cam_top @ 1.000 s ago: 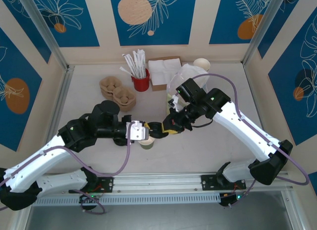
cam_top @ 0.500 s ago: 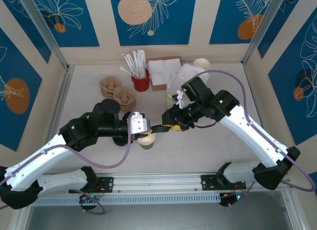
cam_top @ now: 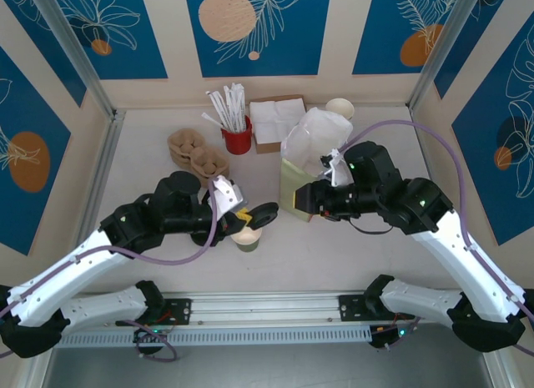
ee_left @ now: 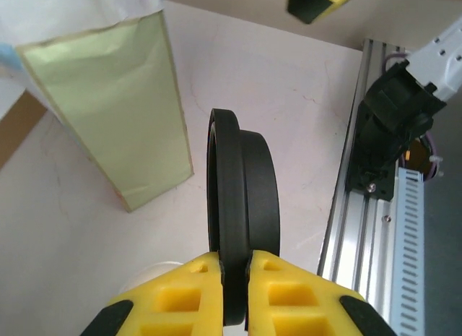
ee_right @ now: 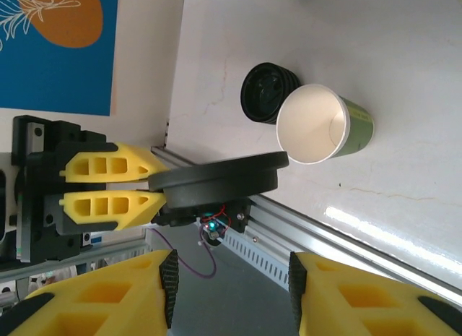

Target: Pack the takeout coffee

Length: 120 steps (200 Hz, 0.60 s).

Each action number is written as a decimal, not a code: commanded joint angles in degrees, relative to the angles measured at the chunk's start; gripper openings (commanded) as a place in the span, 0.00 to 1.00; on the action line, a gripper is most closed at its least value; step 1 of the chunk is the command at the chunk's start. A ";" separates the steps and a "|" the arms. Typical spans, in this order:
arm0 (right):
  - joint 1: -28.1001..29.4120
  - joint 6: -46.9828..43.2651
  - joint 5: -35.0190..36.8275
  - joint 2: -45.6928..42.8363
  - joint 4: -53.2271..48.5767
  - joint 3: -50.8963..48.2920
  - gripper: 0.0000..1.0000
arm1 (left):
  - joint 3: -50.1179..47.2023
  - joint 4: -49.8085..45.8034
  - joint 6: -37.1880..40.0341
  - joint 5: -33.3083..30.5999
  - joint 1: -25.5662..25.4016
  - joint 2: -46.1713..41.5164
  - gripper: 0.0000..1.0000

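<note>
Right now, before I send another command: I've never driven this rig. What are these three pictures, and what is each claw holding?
These are two robot arms bolted at the near edge of a table. The wide picture looks down from above and behind them; the other two come from a camera on each wrist. The left claw is shut on a black lid. The right claw is open and empty. Near the held lid stands the paper cup, olive-green sided and uncovered, with a second black lid piece beside it. A pale green paper bag stands mid-table; farther back are a red cup of stirrers, napkins and pulp cup carriers.
</note>
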 commanded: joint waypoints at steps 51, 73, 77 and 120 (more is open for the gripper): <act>5.99 7.10 1.70 -0.47 9.25 -10.39 0.47 | -3.86 -1.66 -22.30 4.64 10.75 -2.68 0.11; 8.39 9.18 3.53 -0.42 12.20 -13.15 0.47 | -7.57 -0.72 -28.60 9.37 16.60 -4.11 0.11; 8.84 9.53 3.95 -0.44 12.77 -13.67 0.47 | -8.24 -0.62 -29.80 10.24 17.59 -4.37 0.11; 12.64 13.22 7.47 -0.41 18.43 -19.42 0.47 | -14.90 1.95 -40.01 18.68 23.90 -6.36 0.11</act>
